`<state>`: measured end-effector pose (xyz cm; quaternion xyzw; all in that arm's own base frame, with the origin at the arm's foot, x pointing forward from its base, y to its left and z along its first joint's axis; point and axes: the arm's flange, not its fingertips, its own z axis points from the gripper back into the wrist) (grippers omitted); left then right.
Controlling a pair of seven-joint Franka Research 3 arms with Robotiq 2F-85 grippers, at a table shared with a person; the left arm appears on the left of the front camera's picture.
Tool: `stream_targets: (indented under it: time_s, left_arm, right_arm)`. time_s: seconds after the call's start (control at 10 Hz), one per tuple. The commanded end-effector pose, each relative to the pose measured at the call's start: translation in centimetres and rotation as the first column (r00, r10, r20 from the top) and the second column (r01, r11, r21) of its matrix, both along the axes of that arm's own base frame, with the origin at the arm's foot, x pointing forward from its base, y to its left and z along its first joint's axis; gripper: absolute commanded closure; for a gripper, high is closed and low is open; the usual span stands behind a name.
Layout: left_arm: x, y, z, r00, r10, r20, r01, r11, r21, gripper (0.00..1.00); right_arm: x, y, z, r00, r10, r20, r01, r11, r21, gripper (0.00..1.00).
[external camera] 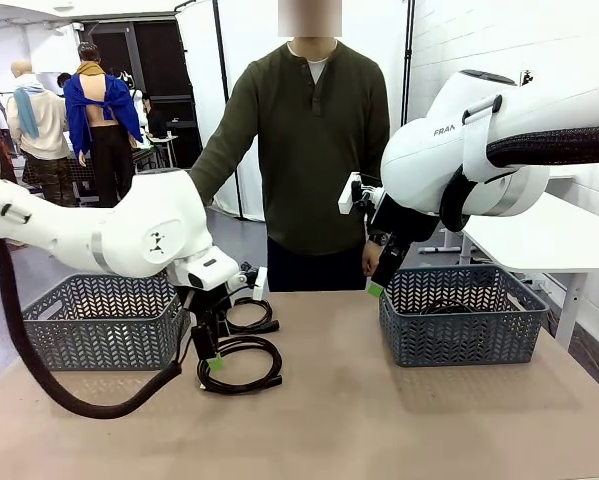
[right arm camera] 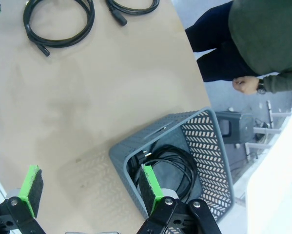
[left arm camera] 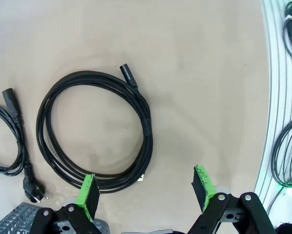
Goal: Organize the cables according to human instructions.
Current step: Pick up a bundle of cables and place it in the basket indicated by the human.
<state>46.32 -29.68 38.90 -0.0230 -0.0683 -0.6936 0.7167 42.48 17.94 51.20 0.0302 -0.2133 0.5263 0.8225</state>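
Left of the left gripper (left arm camera: 145, 179), clipped by the picture's edge: a second cable (left arm camera: 19, 139), loop half seen. Right of it, dark loops (left arm camera: 276, 155) cut off — unclear what. Behind a finger of the right gripper (right arm camera: 89, 170), partly covered, a coiled cable (right arm camera: 184, 168) in the basket (right arm camera: 209, 146); far ahead, another cable (right arm camera: 136, 7) — cropped at the top.

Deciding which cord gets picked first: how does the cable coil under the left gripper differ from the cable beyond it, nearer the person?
The near cable coil forms a wide, round loop; the far cable is a narrower, flatter loop. The near cable coil lies below the open left gripper; the far cable sits off to its side. Both are thin, black and rest on the table.
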Motion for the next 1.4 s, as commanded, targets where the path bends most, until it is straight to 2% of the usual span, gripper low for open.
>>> stream_targets:
  time_s: [0.0, 0.7, 1.3]
  left_arm:
    - [0.9, -1.9, -0.6, 0.999, 0.042, 0.006, -0.043, 0.997, 0.061, 0.00]
    - [0.2, -3.4, -3.7, 0.998, 0.058, -0.026, -0.056, 0.996, 0.067, 0.00]
    - [1.2, -3.5, -5.4, 0.997, 0.063, -0.041, -0.061, 0.997, 0.052, 0.00]
  right_arm:
    - [0.0, 0.0, -0.1, 1.000, -0.004, -0.001, 0.004, 1.000, 0.000, 0.00]
    - [0.0, 0.0, -0.1, 1.000, -0.004, -0.001, 0.004, 1.000, 0.000, 0.00]
    - [0.0, 0.0, -0.1, 1.000, -0.004, -0.001, 0.004, 1.000, 0.000, 0.00]
